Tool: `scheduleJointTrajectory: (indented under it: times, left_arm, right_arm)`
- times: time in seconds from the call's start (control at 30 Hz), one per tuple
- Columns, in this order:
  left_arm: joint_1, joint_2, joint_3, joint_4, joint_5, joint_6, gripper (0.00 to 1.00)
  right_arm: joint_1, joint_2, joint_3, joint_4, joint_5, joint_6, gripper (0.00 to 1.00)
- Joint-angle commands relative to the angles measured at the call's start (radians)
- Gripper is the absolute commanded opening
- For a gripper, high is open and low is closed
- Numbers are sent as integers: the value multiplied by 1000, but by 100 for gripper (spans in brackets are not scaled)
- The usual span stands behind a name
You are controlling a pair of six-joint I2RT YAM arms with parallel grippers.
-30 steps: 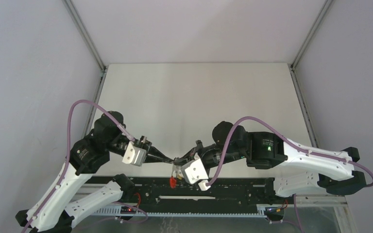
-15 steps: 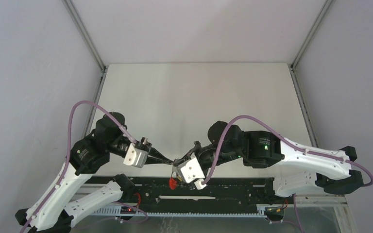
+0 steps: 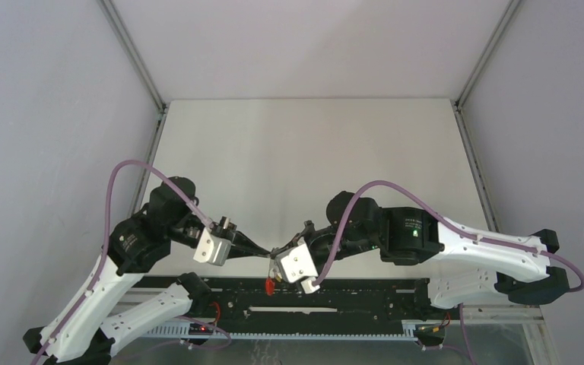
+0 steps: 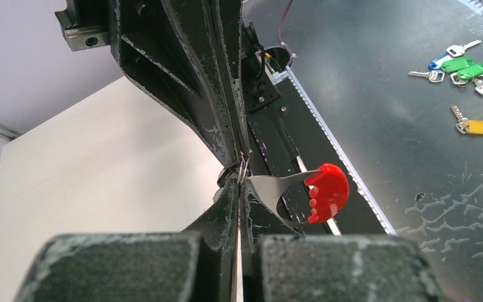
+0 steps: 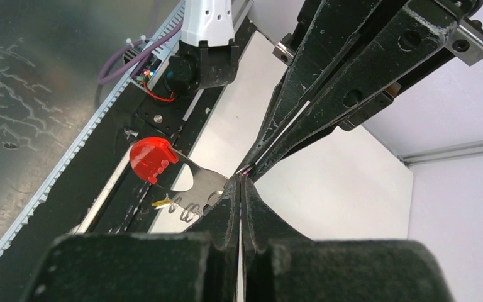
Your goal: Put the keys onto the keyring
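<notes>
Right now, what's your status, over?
Shut: left fingers, right fingers, tips meeting. Both pinch the keyring, its red end hanging free. Nothing seen in the way.

- Robotics lab test cell: plain grey panels (image 3: 38,114) on aluminium struts (image 3: 135,57) enclose a dark grey desk (image 3: 312,152).
- Left arm (image 3: 99,296) and right arm (image 3: 487,251) are bolted to a black rail (image 3: 365,293).
- Purple cables (image 3: 379,183) and a slotted cable duct (image 3: 274,334) are exposed.

The left arm (image 3: 95,295) and right arm (image 3: 494,255) have white shells, black joints, purple cables (image 3: 131,162); the left end effector (image 4: 239,184) is scuffed black.
</notes>
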Motion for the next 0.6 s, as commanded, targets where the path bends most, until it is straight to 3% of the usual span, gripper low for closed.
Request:
scheduleJointTrajectory:
  times: [0.0, 0.57]
  left_arm:
    - [-19, 5, 7, 36, 21, 20, 0]
    - [-20, 1, 7, 36, 25, 19, 0]
  right_arm:
    - [-5, -13, -6, 218, 55, 22, 0]
    - [-16, -18, -28, 237, 19, 45, 0]
